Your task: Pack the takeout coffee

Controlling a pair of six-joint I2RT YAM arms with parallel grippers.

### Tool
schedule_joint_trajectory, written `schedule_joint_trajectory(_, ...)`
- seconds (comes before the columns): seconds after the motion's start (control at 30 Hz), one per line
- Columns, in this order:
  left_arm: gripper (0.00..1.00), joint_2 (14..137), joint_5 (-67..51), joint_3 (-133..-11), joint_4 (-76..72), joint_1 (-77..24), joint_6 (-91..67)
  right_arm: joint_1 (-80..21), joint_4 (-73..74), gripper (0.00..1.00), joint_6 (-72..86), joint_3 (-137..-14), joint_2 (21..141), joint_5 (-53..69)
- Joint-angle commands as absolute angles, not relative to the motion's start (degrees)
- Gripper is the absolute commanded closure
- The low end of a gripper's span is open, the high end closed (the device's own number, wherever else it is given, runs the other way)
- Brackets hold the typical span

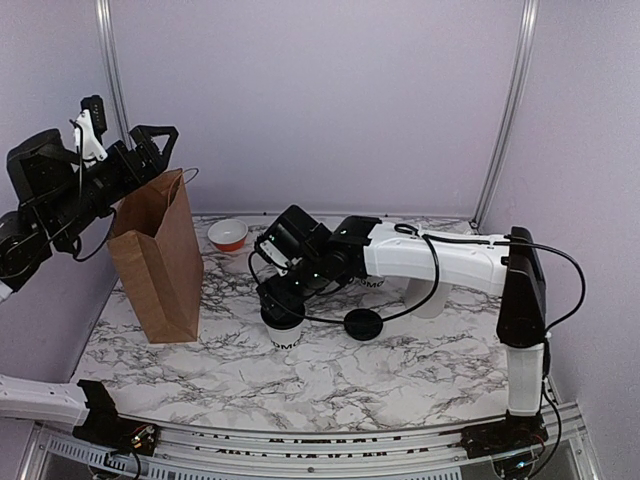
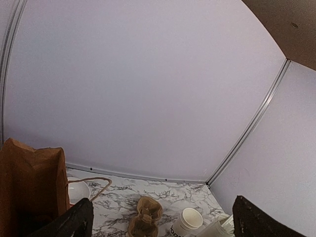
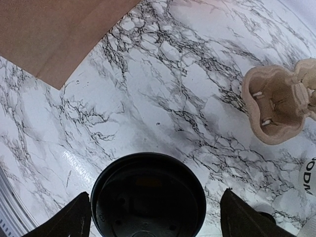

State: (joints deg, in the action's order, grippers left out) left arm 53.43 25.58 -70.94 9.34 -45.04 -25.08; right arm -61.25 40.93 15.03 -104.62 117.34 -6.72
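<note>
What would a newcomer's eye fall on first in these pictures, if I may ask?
Probably the right gripper, low over the middle of the marble table, its fingers open either side of the black lid on a white paper cup. Next comes the tall brown paper bag standing upright at the left, with the open left gripper hanging by its mouth.
</note>
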Motion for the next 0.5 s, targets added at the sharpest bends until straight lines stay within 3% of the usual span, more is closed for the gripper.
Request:
schedule_joint_trajectory(0.0, 0.01, 51.7, 28.2, -70.0, 9.5, -44.7, -24.8, -62.1, 43.1, 0.13, 15.9, -107.5, 118.9, -8.7)
schedule_joint_trajectory(0.47, 0.01, 49.1, 29.8, -69.0, 9.6, -44.7, -25.0, -63.3, 45.2, 0.2, 16.4, -109.0, 121.1, -10.3)
